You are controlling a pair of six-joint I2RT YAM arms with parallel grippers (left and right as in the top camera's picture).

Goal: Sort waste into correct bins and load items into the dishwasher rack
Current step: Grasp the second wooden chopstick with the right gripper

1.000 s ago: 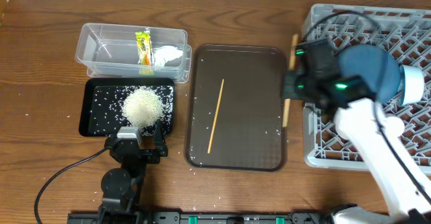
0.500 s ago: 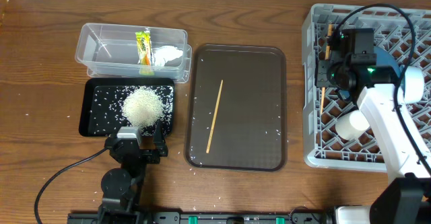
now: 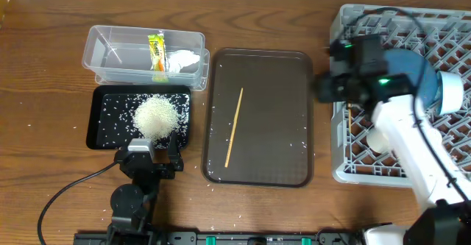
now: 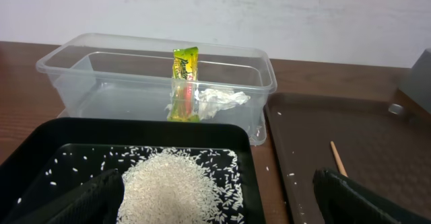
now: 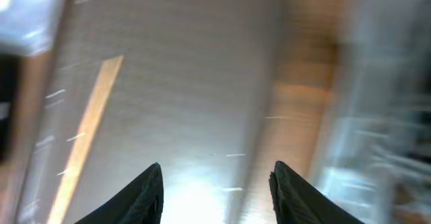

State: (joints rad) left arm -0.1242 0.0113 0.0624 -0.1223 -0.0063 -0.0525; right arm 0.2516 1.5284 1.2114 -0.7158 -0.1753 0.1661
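Note:
The clear tub (image 3: pixel 103 54) holds the green-and-yellow wrapper (image 3: pixel 156 51) and the white tissue (image 3: pixel 184 59); both also show in the left wrist view (image 4: pixel 183 69) (image 4: pixel 219 99). The black tray (image 3: pixel 99 123) holds a pile of rice (image 3: pixel 156 116). One chopstick (image 3: pixel 235 126) lies on the brown serving tray (image 3: pixel 283 127). The grey rack (image 3: pixel 441 24) holds the dark-blue dish (image 3: pixel 419 76) and a white cup (image 3: pixel 380 138). My right gripper (image 3: pixel 327 90) is open and empty over the rack's left edge; its view (image 5: pixel 222 197) is blurred. My left gripper (image 3: pixel 151 157) is open at the black tray's near edge (image 4: pixel 215 200). The second chopstick is in the rack's left side, partly hidden.
Loose rice grains lie on the brown tray (image 3: pixel 298 146) and on the wood table (image 3: pixel 44 116) round the black tray. A black cable (image 3: pixel 66 190) runs along the front left. The rack's lattice floor (image 3: pixel 449 164) shows at the right.
My right gripper carried a chopstick from the brown tray's edge into the rack, let it go, and has swung back left to the rack's left edge. The left arm has not moved.

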